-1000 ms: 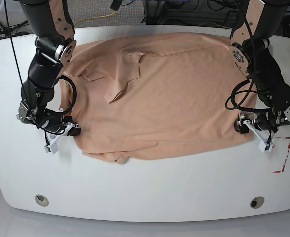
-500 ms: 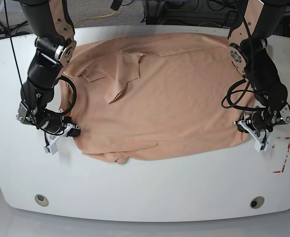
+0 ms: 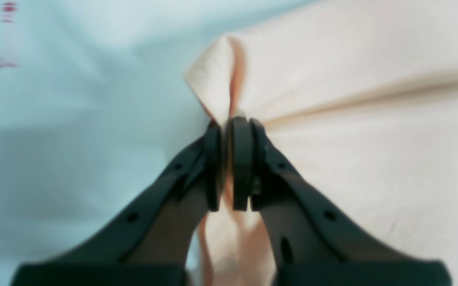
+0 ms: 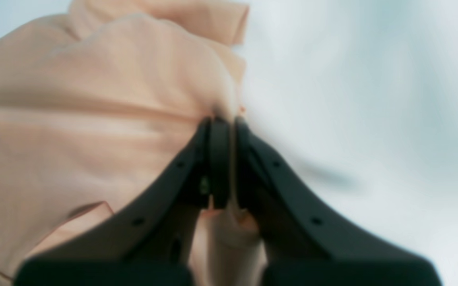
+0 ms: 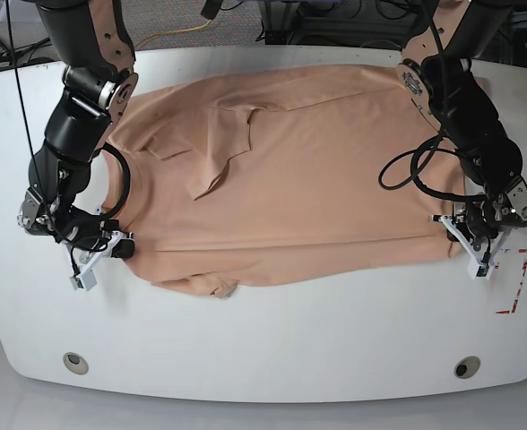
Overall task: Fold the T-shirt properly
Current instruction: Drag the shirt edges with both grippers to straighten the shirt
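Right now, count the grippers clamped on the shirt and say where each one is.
2. The left gripper pinches the T-shirt at its edge on the base view's right; the right gripper pinches the opposite edge, on that view's left.

I find no words, numbers or brand marks that I can read. The only sign is a broken red corner marking [image 5: 515,287] on my white table [image 5: 272,340], near its edge on my left; it carries no lettering.
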You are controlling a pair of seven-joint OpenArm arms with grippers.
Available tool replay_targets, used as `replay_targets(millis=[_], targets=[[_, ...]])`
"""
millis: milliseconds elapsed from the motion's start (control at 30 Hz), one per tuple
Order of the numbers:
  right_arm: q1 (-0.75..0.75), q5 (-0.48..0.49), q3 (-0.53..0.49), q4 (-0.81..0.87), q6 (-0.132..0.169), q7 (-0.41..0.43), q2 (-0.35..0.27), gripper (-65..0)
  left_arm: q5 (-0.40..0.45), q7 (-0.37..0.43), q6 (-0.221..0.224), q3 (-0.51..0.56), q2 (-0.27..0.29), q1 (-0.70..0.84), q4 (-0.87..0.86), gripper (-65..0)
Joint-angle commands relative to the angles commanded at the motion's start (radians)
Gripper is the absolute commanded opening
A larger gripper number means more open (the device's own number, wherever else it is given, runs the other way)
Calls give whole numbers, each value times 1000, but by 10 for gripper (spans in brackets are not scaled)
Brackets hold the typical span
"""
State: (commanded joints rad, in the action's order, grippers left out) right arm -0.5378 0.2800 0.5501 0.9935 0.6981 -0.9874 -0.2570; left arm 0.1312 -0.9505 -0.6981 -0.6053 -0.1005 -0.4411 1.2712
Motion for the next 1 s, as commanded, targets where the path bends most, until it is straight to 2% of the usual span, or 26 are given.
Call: replay_targets(millis=[200, 333, 433, 533, 667, 733, 800, 867, 1000], targets=[[-40, 0, 0, 2, 0, 0, 0, -650, -2, -25, 0, 8, 20, -9, 64, -626], [-95, 0, -5, -2, 0, -2, -3, -650, 0, -89, 0, 8, 20, -52, 126, -626], [-135, 0, -92, -2, 0, -2, -35, -650, 2, -106, 0, 8, 20, -77, 147, -625], [-138, 6, -137, 3, 0, -2, -44, -650, 5, -114, 0, 11, 17, -75, 147, -610], [-129, 2, -143, -2, 0, -3, -44, -650, 6, -143, 0, 5, 12, -66, 144, -443], [-104, 3, -143, 2, 0, 0, -43, -650, 2, -147, 0, 5, -5, -31, 135, -314], [-92, 6, -143, 3, 0, 2, -40, -650, -2, -144, 0, 5, -8, -3, 124, -232], [-84, 6, -143, 0, 0, 2, -38, -650, -37, -144, 0, 5, -6, 26, 121, -211], [-71, 8, -141, -2, 0, 2, -37, -650, -207, -143, 0, 3, -12, 66, 64, -210]])
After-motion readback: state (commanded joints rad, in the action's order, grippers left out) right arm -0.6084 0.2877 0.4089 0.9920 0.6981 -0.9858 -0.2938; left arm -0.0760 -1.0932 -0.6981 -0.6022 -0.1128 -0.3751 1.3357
